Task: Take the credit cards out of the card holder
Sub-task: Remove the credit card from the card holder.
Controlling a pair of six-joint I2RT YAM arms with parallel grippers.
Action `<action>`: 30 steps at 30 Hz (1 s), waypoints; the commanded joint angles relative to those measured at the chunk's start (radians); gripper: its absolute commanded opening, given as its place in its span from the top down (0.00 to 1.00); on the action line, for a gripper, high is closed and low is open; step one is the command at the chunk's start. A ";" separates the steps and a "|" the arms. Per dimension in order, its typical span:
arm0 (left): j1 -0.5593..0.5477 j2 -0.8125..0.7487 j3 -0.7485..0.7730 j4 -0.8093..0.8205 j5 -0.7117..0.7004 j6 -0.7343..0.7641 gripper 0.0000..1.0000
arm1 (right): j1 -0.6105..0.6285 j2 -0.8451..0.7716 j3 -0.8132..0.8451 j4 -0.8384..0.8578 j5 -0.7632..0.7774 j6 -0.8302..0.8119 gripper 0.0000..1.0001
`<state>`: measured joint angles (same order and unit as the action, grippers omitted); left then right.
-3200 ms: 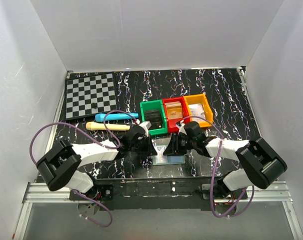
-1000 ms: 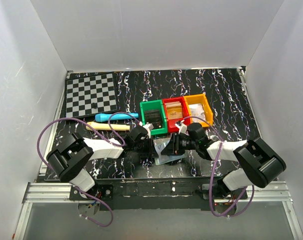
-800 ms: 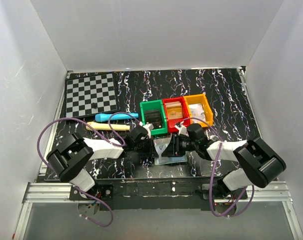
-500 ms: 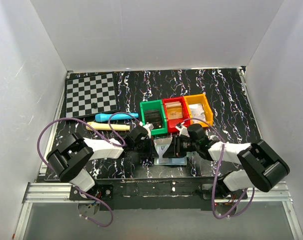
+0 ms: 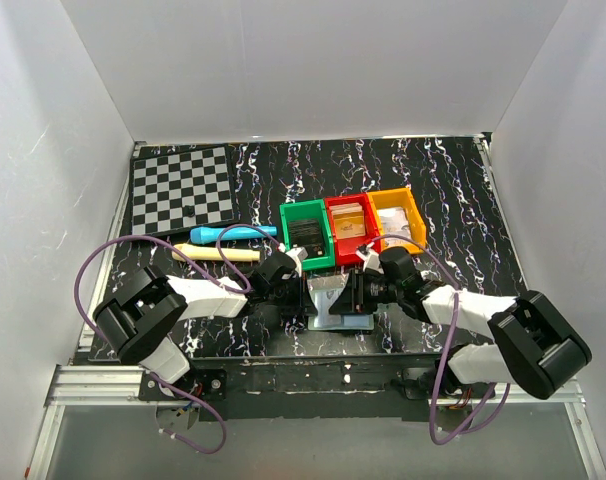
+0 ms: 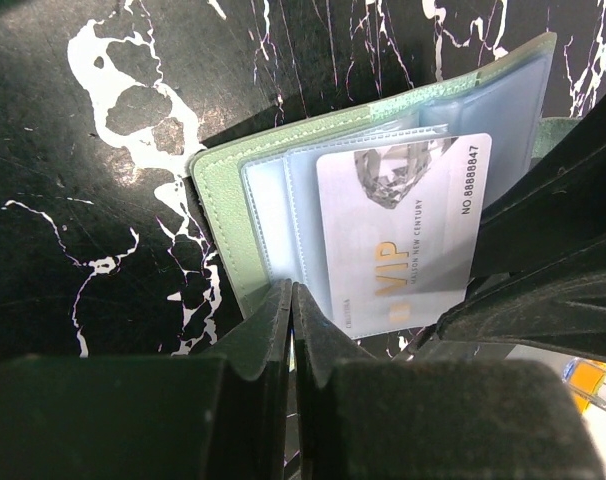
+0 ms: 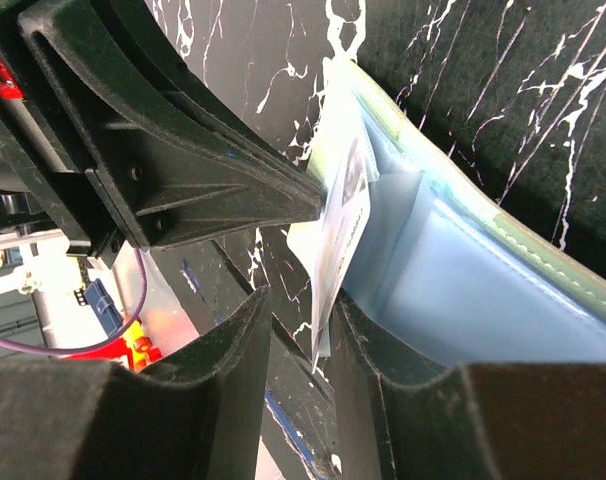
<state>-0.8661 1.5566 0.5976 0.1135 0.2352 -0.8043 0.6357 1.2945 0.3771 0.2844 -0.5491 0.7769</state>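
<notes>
One silver VIP-printed plastic card (image 6: 403,240) sits half out of the pale-green bifold card holder (image 6: 218,190), which lies open on the black marbled table (image 6: 83,120) between the arms. The left gripper (image 6: 291,300) is clenched on the holder's edge, the right gripper (image 7: 308,320) parted astride the card, which is not yet free.

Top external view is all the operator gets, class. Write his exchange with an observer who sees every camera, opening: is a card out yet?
Observer: Partly: a pale VIP credit card sticks out of a blue sleeve of the card holder.
Operator: Has the right gripper clamped it?
Observer: No, it straddles the card's edge, jaws apart.
Operator: And the left gripper?
Observer: Shut, pinching the holder's green edge.
</notes>
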 commanded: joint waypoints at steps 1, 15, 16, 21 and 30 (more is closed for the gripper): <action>-0.004 0.016 -0.019 -0.038 -0.054 0.019 1.00 | -0.010 -0.041 0.011 -0.002 -0.002 -0.021 0.63; -0.004 0.008 -0.028 -0.032 -0.056 0.014 1.00 | -0.022 -0.069 0.005 -0.031 0.009 -0.027 0.65; -0.004 0.007 -0.030 -0.032 -0.056 0.014 1.00 | -0.022 -0.073 0.003 -0.037 0.015 -0.028 0.66; -0.004 0.010 -0.030 -0.028 -0.054 0.014 1.00 | -0.024 -0.077 0.000 -0.047 0.023 -0.033 0.67; -0.004 0.003 -0.036 -0.026 -0.054 0.013 1.00 | -0.024 -0.075 0.003 -0.056 0.034 -0.030 0.72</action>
<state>-0.8661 1.5562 0.5896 0.1287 0.2344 -0.8055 0.6155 1.2373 0.3771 0.2245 -0.5201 0.7559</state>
